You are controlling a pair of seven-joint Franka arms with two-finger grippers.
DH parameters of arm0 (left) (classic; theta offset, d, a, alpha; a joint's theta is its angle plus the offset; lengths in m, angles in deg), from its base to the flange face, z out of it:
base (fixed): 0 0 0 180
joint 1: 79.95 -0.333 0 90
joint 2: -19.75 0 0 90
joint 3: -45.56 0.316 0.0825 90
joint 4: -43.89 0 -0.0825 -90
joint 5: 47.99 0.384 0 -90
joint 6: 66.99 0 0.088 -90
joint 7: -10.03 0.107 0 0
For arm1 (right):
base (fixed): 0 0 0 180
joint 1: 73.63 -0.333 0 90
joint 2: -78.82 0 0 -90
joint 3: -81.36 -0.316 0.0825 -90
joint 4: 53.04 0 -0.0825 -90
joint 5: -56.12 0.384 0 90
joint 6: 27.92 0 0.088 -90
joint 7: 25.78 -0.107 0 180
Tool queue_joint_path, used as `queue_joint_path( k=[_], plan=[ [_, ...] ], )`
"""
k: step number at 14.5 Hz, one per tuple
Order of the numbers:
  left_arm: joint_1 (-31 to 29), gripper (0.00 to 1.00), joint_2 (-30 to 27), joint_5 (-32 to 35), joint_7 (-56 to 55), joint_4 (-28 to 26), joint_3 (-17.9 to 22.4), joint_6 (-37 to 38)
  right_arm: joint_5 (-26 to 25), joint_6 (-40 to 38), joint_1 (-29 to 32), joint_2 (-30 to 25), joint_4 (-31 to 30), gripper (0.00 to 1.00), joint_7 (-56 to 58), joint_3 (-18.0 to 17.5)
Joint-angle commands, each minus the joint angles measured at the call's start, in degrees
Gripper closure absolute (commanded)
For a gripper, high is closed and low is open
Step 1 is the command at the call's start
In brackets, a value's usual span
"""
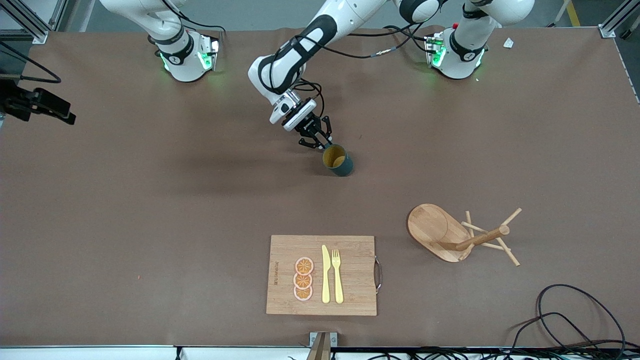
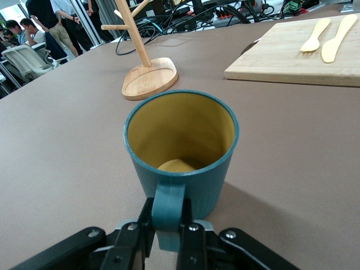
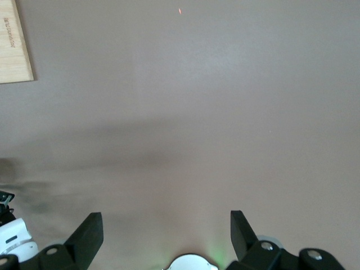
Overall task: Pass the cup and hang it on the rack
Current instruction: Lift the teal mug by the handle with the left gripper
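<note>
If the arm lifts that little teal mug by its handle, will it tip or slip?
Probably rigid: the mug looks hard-walled. Held only by its handle in the shut left gripper, it may swing or tilt. It looks empty, so likely light. The right gripper waits open.

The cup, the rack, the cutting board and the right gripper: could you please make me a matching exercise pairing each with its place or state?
Things:
1. cup
2. rack
3. cutting board
4. right gripper

States:
A. carries a knife, a fork and orange slices
B. open over bare table, waiting
C. stands on the table toward the left arm's end, holding no cup
D. upright on the table, its handle pinched by the left gripper

Pairs: 1-D, 2-C, 3-A, 4-B
</note>
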Motion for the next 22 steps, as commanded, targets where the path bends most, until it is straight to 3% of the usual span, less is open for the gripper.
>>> queue_joint_path(
  k=[1, 7, 10, 16, 18, 22],
  plan=[
    [0.7, 0.99, -0.1, 1.0, 2.4, 0.8, 0.6, 0.8, -0.3, -0.2, 2.6, -2.4, -2.5, 0.00, -0.2, -0.5],
    [-2.1, 0.99, -6.9, -1.4, 8.2, 0.8, 0.1, 1.2, 0.3, -0.1, 2.7, -2.4, -3.3, 0.00, -0.2, -1.1],
    [-4.3, 1.00, -11.5, -7.2, 9.6, 0.8, -0.1, 0.6, 0.4, 0.0, 7.0, -2.7, -3.3, 0.00, -0.1, -5.8],
    [-14.5, 0.99, -24.5, -26.3, 15.1, 0.6, -0.2, -8.0, 0.4, 0.1, 7.2, -3.7, -4.6, 0.00, -0.1, -6.0],
    [-20.5, 0.99, -28.7, -34.6, 19.1, 0.3, -0.2, -12.1, 0.4, 0.1, 7.2, -3.7, -4.6, 0.00, -0.1, -6.0],
    [-29.0, 0.99, -32.6, -47.4, 27.8, 0.3, -0.2, -14.9, 0.4, 0.1, 7.2, -3.7, -4.4, 0.00, 1.4, -5.8]
  ],
)
